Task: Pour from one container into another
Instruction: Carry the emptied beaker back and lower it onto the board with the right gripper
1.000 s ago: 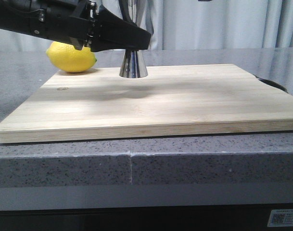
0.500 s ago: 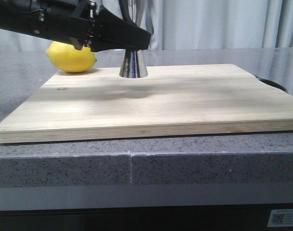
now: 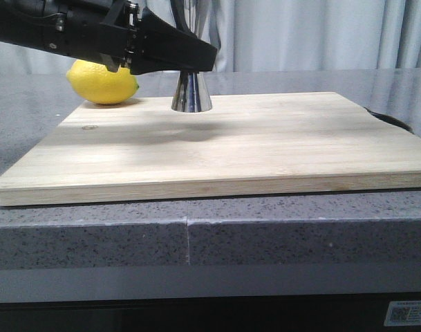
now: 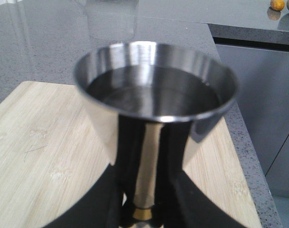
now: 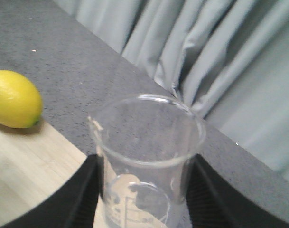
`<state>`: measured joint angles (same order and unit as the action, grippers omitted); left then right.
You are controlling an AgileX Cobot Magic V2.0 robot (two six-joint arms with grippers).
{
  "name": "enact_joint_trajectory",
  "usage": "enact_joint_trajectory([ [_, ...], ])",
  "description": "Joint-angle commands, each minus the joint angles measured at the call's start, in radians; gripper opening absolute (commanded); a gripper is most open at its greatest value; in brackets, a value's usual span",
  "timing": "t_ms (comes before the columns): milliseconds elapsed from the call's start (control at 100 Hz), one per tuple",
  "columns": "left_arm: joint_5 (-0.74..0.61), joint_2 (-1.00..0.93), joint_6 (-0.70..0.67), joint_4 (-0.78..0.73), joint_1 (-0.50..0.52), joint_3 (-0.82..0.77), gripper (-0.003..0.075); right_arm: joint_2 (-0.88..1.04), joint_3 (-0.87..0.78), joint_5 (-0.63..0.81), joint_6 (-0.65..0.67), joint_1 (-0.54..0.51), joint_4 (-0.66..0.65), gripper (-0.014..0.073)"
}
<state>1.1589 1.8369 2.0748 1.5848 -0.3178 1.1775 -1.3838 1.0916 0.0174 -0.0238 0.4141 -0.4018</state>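
While gripped: one jigger (image 4: 156, 109), one beaker (image 5: 146, 161), one lemon (image 3: 103, 83).

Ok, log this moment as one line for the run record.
left gripper: shut on jigger, liquid inside | right gripper: shut on beaker, tilted | lemon: beside cutting board

Jigger (image 3: 191, 93) waist hidden behind left arm; beaker (image 5: 146, 156) base cut off.

A kitchen-style setting: a speckled grey stone table (image 3: 92, 238) carries a pale rectangular wooden cutting board (image 3: 224, 149) beneath the left end effector (image 3: 196, 59), a yellow lemon (image 3: 103, 84) lies just behind it, grey cabinet fronts (image 4: 251, 95) beyond, pale grey pleated curtains (image 3: 314, 34) behind.
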Motion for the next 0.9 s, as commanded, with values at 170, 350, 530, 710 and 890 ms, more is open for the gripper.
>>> enact_joint_trajectory([
  [170, 0.094, -0.057, -0.006, 0.073, -0.010, 0.030, -0.0019, 0.030, -0.034, 0.122, 0.000, -0.095, 0.083, 0.0038],
  [350, 0.094, -0.057, -0.006, 0.066, -0.010, 0.030, -0.0019, 0.030, -0.165, 0.302, 0.000, -0.125, 0.144, 0.0038],
  [530, 0.094, -0.057, -0.006, 0.059, -0.010, 0.030, -0.0019, 0.030, -0.304, 0.497, 0.000, -0.158, 0.163, 0.0038],
  [710, 0.094, -0.057, -0.006, 0.059, -0.010, 0.030, -0.0019, 0.021, -0.421, 0.684, 0.000, -0.192, 0.176, 0.0037],
  [890, 0.094, -0.057, -0.006, 0.059, -0.010, 0.030, -0.0019, -0.047, -0.463, 0.748, 0.000, -0.199, 0.195, 0.0037],
])
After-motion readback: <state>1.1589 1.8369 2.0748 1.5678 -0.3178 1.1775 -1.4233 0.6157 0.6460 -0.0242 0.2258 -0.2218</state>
